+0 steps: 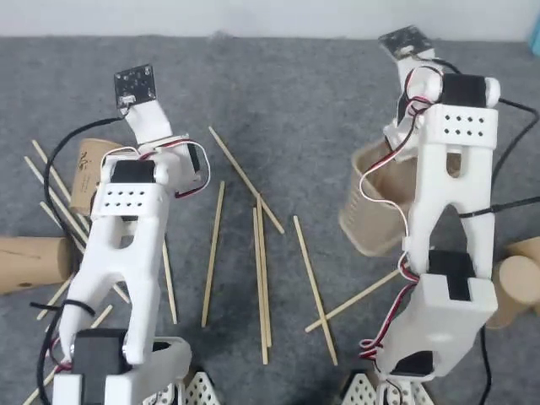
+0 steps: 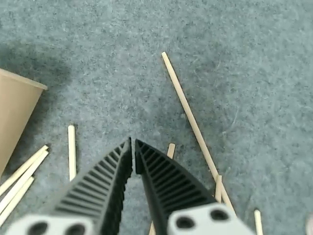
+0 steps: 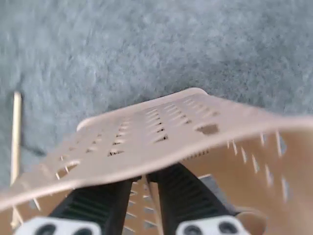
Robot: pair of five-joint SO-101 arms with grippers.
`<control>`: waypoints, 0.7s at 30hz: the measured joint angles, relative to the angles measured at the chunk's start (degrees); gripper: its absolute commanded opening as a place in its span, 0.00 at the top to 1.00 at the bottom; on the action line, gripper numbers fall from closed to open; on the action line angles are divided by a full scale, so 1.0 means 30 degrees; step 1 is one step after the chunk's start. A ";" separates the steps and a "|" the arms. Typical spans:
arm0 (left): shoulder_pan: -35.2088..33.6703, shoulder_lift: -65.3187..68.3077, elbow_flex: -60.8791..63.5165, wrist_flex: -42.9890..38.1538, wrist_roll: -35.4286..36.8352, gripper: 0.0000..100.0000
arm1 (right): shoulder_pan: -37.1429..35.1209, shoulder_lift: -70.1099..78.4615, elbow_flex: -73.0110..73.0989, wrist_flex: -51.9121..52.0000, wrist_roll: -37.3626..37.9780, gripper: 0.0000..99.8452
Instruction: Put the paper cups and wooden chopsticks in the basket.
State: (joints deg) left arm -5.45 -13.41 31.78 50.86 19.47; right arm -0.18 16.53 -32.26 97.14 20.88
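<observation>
Wooden chopsticks (image 1: pixel 260 270) strewn across grey worktop (image 1: pixel 321 101); one long chopstick (image 2: pixel 190 110) just beyond left claw (image 2: pixel 133 143), slanting away from it. Claw pressed together, pinching nothing. Basket (image 1: pixel 371 211) over by right arm.

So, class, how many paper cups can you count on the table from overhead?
4. One cup lies at the left edge, another beside the left arm, and two sit at the right edge. The arms and basket may hide more.

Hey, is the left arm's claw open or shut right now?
Shut. In the left wrist view the left claw has its fingers together at the tips, nothing between them, above the grey carpet.
</observation>
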 measured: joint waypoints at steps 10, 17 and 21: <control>-0.0059 0.0147 0.0088 -0.0615 0.0117 0.99 | -0.0733 0.2256 -0.3399 0.0000 -0.7678 0.99; -0.0469 0.0205 0.0469 -0.1612 0.0205 0.99 | -0.1348 0.2403 -0.5070 0.0000 -1.0403 0.99; -0.0469 0.0205 0.0527 -0.1641 0.0205 0.99 | -0.2579 0.2403 -0.5187 0.0000 -1.0403 0.99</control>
State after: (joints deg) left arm -6.86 -12.79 33.36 45.93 20.09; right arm -7.91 23.74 -47.82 97.14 -10.33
